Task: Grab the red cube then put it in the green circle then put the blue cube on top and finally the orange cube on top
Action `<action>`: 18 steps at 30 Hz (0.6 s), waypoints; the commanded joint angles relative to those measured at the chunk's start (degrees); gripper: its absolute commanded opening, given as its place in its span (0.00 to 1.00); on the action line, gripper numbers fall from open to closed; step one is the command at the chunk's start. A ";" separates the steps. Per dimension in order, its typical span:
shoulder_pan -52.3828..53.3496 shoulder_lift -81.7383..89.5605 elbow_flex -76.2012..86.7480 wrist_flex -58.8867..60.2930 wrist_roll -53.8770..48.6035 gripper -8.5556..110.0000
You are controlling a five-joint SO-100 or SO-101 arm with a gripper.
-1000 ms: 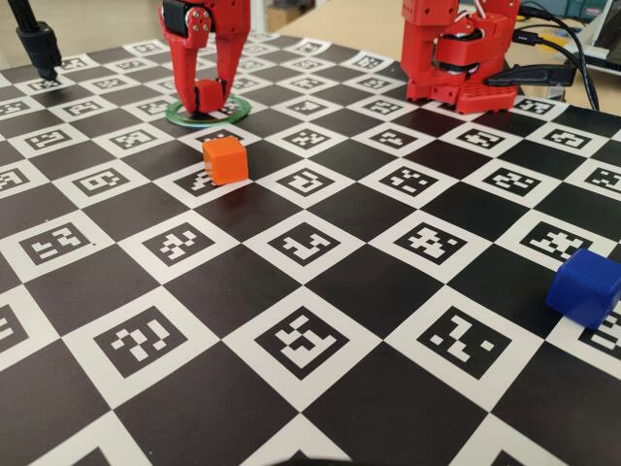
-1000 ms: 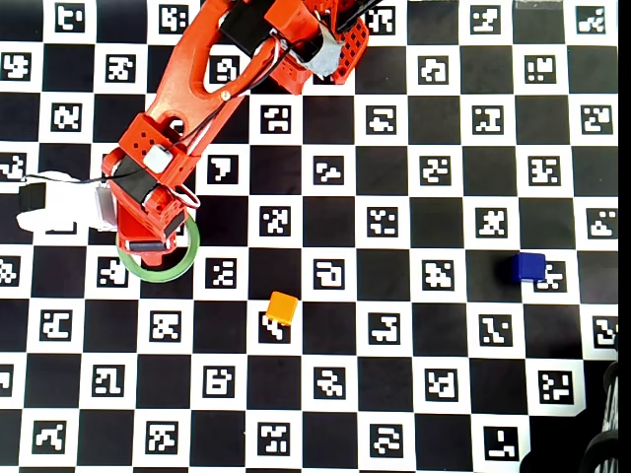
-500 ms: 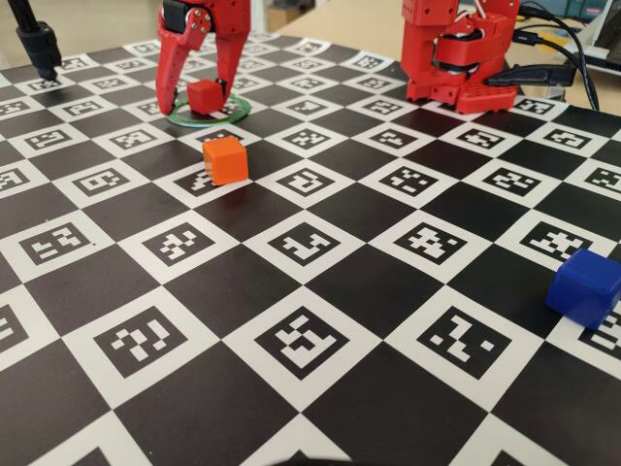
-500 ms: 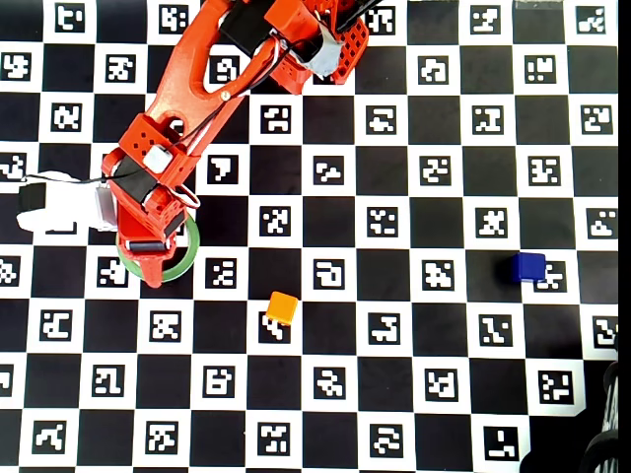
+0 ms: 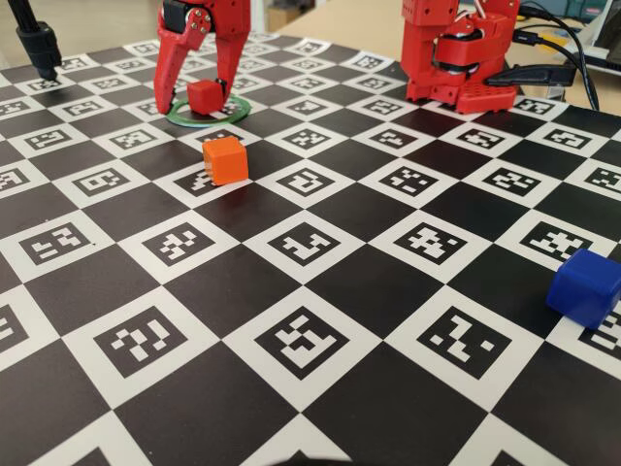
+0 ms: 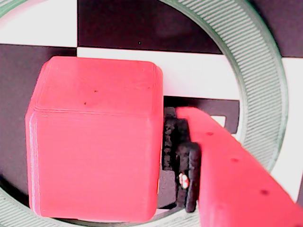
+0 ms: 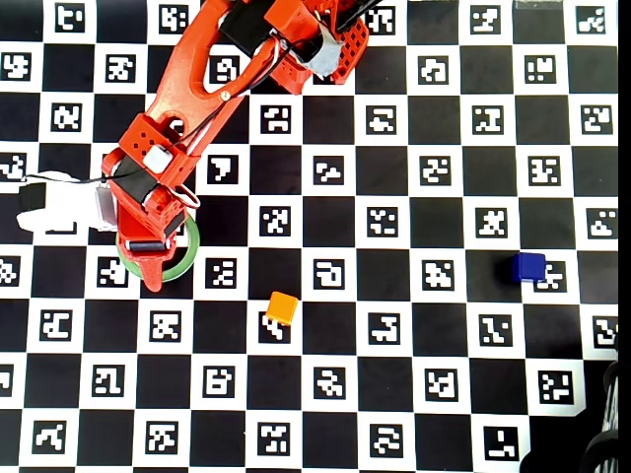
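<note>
The checkered board (image 5: 320,291) is spread with markers. Over its far corner the gripper (image 5: 197,97) is lowered, fingers apart around the red cube (image 5: 205,95), which sits inside the green circle (image 5: 184,118), apparently so it can be left there. The blue cube (image 5: 583,285) and orange cube (image 5: 225,160) lie apart, unstacked.

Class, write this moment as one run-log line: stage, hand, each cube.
stage: red cube in green circle | hand: straddling red cube, grip unclear | orange cube: on board, unstacked | blue cube: far off, unstacked
</note>
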 commanded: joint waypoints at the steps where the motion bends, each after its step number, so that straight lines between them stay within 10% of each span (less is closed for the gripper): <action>1: 0.62 3.16 -1.67 0.53 -0.18 0.42; 18: 2.64 6.33 -10.99 9.93 -1.05 0.43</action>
